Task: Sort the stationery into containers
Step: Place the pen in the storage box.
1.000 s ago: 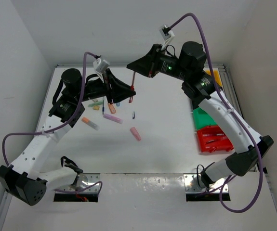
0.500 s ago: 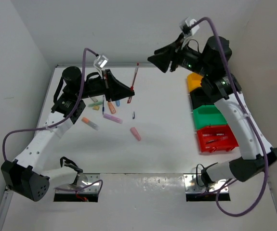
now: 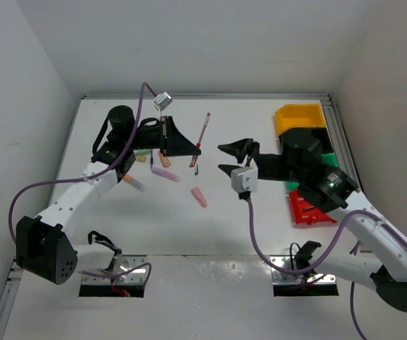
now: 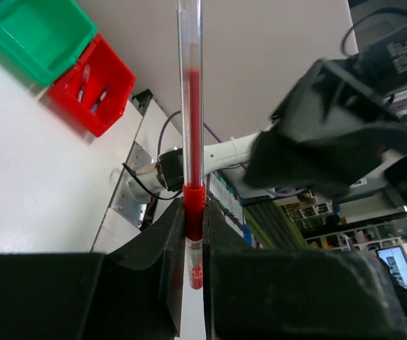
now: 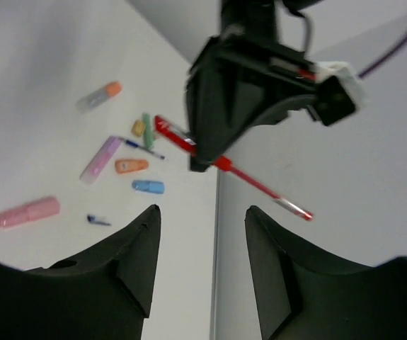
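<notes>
My left gripper (image 3: 195, 148) is shut on a thin red pen (image 3: 203, 131) and holds it above the table's far middle. In the left wrist view the red pen (image 4: 191, 106) rises straight up from between the jaws (image 4: 192, 212). My right gripper (image 3: 230, 158) stands open just right of the pen, pointing at it, with nothing between its fingers. From the right wrist, the pen (image 5: 260, 188) slants out of the left gripper, ahead of my open right gripper (image 5: 202, 212). The yellow bin (image 3: 299, 115) and the red bin (image 3: 306, 211) show at the right; my right arm covers the other bins.
Loose stationery lies under and left of the left gripper: a pink marker (image 3: 199, 197), a lilac marker (image 3: 165, 173), an orange piece (image 3: 164, 159), an orange-capped marker (image 3: 132, 182). The green bin (image 4: 40, 35) and red bin (image 4: 90, 85) show in the left wrist view.
The right gripper opened and let go of the red pen, then swung away and down to mid-table. The left gripper shut on the pen and now holds it alone.
</notes>
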`<state>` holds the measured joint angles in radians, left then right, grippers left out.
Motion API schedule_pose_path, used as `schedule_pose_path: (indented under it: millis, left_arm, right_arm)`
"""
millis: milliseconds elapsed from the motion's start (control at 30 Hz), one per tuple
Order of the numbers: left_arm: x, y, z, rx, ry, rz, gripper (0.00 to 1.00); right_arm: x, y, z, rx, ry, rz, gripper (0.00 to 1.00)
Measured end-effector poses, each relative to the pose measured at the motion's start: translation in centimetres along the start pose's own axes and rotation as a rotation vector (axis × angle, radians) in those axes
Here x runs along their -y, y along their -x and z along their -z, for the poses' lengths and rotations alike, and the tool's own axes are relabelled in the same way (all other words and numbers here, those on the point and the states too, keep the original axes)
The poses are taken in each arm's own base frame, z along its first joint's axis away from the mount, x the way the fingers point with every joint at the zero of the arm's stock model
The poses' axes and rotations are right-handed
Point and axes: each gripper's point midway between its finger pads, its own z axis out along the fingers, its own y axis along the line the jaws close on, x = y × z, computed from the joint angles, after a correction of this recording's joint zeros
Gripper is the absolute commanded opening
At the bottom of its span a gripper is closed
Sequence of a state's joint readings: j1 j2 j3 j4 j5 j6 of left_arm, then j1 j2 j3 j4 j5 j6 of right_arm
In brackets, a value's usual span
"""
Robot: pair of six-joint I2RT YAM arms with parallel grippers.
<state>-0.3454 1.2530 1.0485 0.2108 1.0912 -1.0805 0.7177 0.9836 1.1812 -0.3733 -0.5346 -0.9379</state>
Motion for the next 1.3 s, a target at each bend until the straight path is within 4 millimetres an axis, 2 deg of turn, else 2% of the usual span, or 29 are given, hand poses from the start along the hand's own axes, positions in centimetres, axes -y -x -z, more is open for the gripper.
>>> schedule_pose_path:
  millis: [100, 200, 467, 733, 833, 1100, 1167, 1300]
  left_arm:
    - [-0.2, -0.6, 0.0, -0.015, -0.004, 0.033, 0.0]
    - [-0.6, -1.2, -0.1, -0.029, -0.001, 0.067, 0.0]
    - [-1.3, -2.9, -0.1, -0.075, -0.003, 0.122, 0.0]
    - [-0.7, -5.1, -0.5, -0.142, -0.033, 0.143, 0.01]
    - [-0.4, -5.6, -0.6, -0.158, -0.04, 0.146, 0.01]
    - [0.0, -5.9, -0.4, -0.163, -0.045, 0.139, 0.0]
    - [0.1, -6.1, -0.3, -0.165, -0.041, 0.147, 0.0]
    - [0.1, -6.2, -0.2, -0.167, -0.035, 0.15, 0.01]
  right_arm:
    - [-3.0, -1.6, -1.5, -0.019, 0.102, 0.1, 0.5]
    - [-4.3, -2.0, -2.5, -0.014, 0.159, 0.195, 0.5]
    - [-4.4, -2.1, -4.0, 0.005, 0.188, 0.391, 0.5]
    - [-4.5, -2.5, -4.4, 0.008, 0.192, 0.479, 0.48]
    - [-4.5, -2.6, -4.7, 0.01, 0.195, 0.497, 0.43]
    - [-4.9, -2.5, -5.2, 0.02, 0.208, 0.537, 0.03]
    - [-5.0, -2.5, -5.3, 0.024, 0.213, 0.551, 0.0]
    - [-5.2, -2.4, -5.3, 0.027, 0.218, 0.569, 0.0]
